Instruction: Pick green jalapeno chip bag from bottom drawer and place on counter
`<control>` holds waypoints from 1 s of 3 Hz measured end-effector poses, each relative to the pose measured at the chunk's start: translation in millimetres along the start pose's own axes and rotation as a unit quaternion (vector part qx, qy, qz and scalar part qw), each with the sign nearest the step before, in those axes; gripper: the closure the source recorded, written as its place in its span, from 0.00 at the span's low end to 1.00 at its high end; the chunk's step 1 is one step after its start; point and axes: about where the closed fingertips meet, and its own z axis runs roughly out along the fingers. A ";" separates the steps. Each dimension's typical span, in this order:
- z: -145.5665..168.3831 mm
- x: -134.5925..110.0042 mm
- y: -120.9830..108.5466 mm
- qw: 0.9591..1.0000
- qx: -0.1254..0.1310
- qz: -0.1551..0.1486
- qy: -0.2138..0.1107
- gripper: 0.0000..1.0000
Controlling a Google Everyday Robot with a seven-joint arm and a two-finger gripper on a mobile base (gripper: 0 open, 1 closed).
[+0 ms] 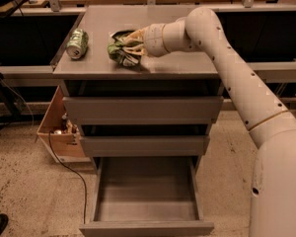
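The green jalapeno chip bag (117, 48) is being released by the pincer (130, 47) onto the counter (167, 19). A can (78, 43) lies at nine o'clock.

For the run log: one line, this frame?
gripper: opening to release green jalapeno chip bag | bag: on counter | bottom drawer: open | can: left of bag

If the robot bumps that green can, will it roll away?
Probably: the can lies on its side on the smooth counter, so a nudge would likely roll it. Its shiny skin may slip in a grip. The gripper is beside it, at the chip bag.
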 end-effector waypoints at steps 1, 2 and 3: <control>0.1 5.1 -6.9 1.000 0.009 -0.001 0.005 0.12; -3.5 -1.3 -24.4 1.000 0.024 -0.003 0.003 0.00; -31.5 -22.0 -56.0 0.998 0.062 -0.006 0.012 0.00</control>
